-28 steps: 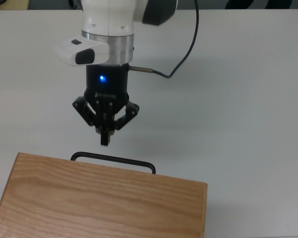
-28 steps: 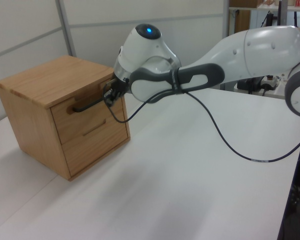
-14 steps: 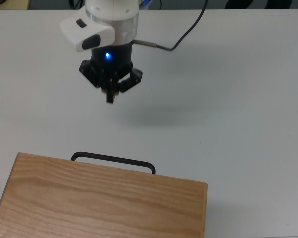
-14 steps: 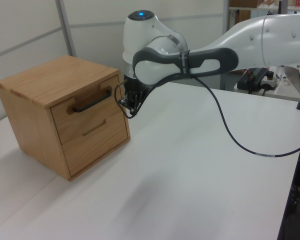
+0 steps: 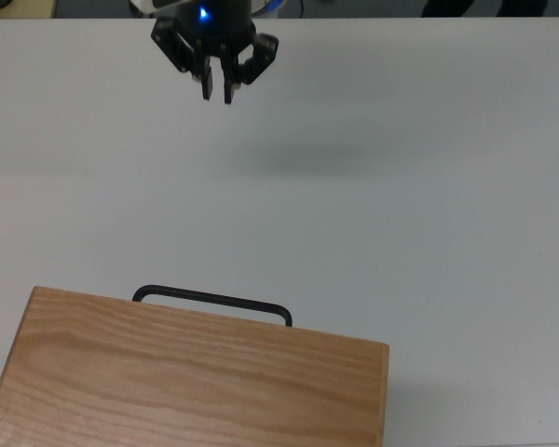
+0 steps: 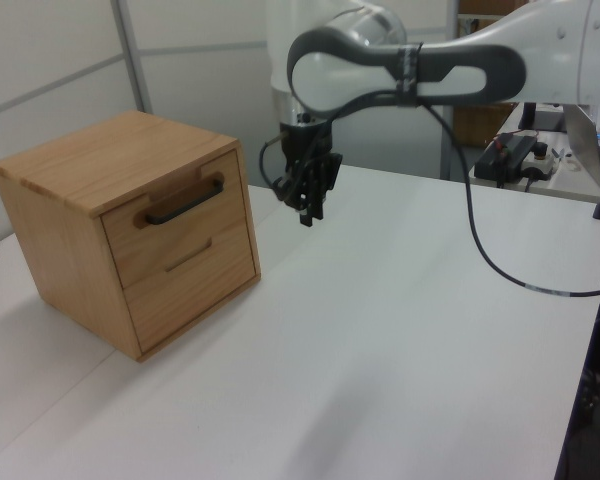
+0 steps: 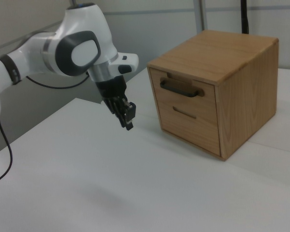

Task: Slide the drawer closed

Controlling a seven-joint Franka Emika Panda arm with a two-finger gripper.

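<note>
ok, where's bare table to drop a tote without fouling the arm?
Wide bare table in front of the cabinet, on the left view's right. Tighter only between the drawer front and the gripper, which hangs above the table.

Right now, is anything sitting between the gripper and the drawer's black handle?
Nothing visible. The gripper hangs above bare white table, apart from the drawer. No object lies between it and the black bar handle. The drawer front already looks flush with the wooden cabinet.
</note>
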